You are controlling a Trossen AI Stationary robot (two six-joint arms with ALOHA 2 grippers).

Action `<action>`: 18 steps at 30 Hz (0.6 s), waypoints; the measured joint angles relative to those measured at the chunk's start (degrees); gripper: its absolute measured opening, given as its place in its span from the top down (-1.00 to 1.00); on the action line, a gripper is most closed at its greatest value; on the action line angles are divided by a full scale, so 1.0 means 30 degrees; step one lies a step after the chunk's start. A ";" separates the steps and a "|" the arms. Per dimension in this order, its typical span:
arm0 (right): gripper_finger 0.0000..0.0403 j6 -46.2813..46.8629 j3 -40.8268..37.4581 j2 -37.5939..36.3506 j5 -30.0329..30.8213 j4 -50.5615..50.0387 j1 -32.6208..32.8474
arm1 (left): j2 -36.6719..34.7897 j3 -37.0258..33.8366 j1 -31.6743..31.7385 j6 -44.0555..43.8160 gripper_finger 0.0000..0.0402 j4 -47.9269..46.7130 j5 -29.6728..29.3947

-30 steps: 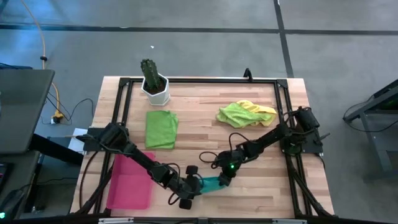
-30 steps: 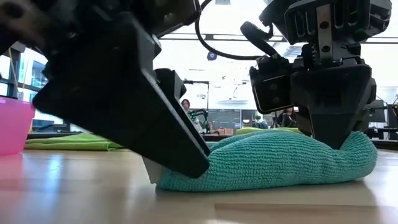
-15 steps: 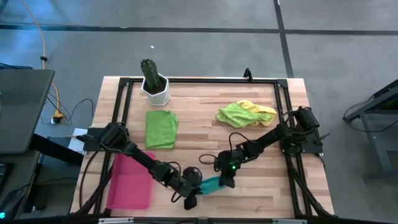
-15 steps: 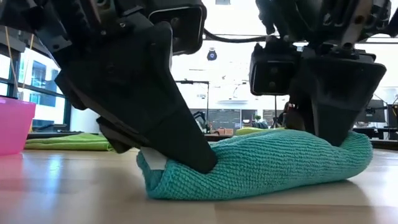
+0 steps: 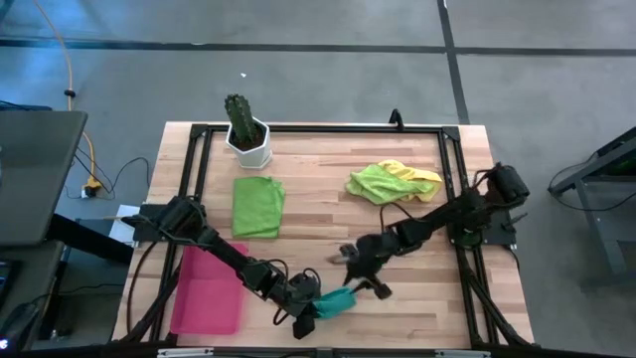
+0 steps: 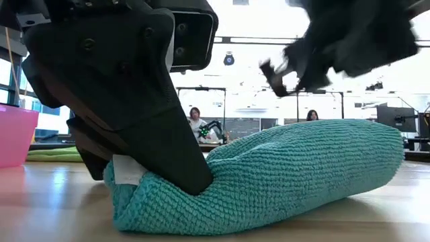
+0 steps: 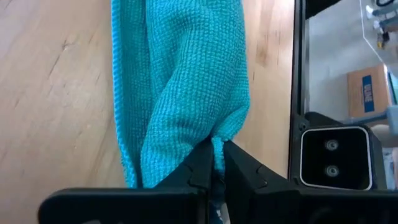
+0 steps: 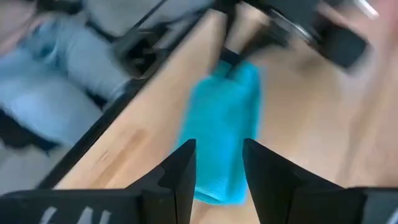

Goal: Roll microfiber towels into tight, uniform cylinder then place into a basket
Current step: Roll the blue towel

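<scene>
Left gripper [image 7: 214, 163] of mine is pinching the rolled teal microfiber towel [image 5: 336, 300]; right gripper [image 8: 219, 167] is hovering released above it.

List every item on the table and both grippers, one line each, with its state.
teal towel: rolled, lying on the table
left gripper: shut on the teal towel's end
right gripper: open, above the teal towel
green towel: flat, folded
lime green towel: crumpled
yellow towel: crumpled under the lime one
basket: no towel inside
</scene>
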 joint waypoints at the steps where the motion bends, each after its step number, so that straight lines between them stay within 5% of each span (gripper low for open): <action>1: 0.38 -0.1071 0.0007 -0.0153 0.0269 0.0180 0.0351 | 0.0000 0.0000 0.0000 -0.0204 0.92 0.0000 -0.0014; 11: 0.38 -0.4813 0.0015 0.0623 0.7346 0.0161 0.3792 | 0.0000 -0.0015 0.0410 -0.0459 0.92 0.0073 0.0442; 18: 0.38 -0.1553 0.0015 0.1742 0.7817 0.0412 0.4053 | 0.0007 -0.0036 0.0707 -0.0468 0.92 0.0212 0.0730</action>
